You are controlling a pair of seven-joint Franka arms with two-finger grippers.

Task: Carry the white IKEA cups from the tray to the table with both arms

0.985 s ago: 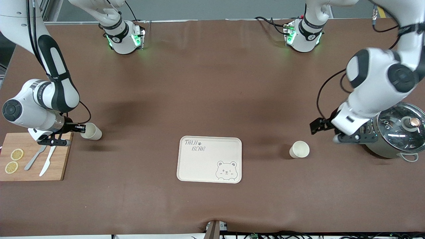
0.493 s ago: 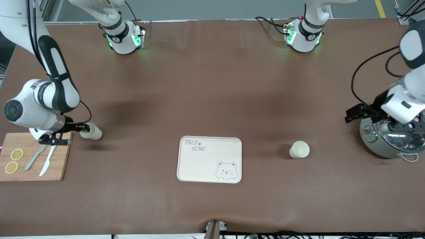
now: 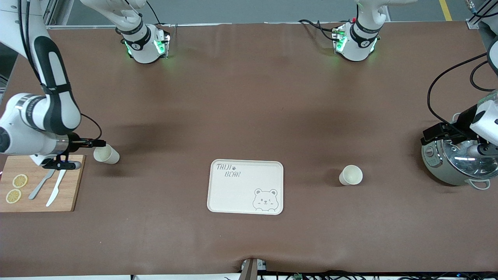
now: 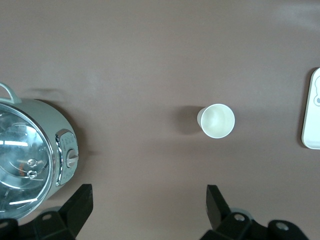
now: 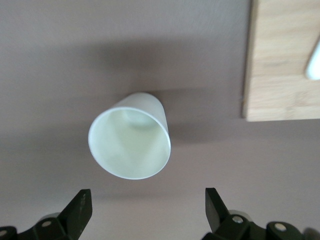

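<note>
Front view shows a long table (image 3: 249, 97) covered in a brown mat, with grey floor and a yellow line visible past its top edge and both arm bases lit green along that edge. At the table's middle, toward the front camera, lies a cream tray (image 3: 241, 190) printed with a bear and lettering. One white cup (image 3: 351, 175) stands upright beside the tray toward the left arm's end; the other white cup (image 3: 106, 154) stands upright toward the right arm's end, just beside a wooden board (image 3: 58, 190) carrying two lemon slices (image 3: 16, 188) and two knives (image 3: 55, 189). A grey-green pot (image 3: 457, 163) with a glass lid sits at the left arm's end. The right gripper (image 3: 93, 143) hangs just above and beside its cup, jaws spread and clear of it; the right wrist view confirms both fingers (image 5: 75, 212) apart with the cup free between and ahead of them. The left gripper (image 3: 437, 132) is over the pot's rim, jaws wide with nothing between them. Compared with a second ago, the right gripper has let go of its cup and drawn slightly back toward the board, and the left arm has withdrawn from near its cup to the pot. Both cups and the tray are unmoved.
</note>
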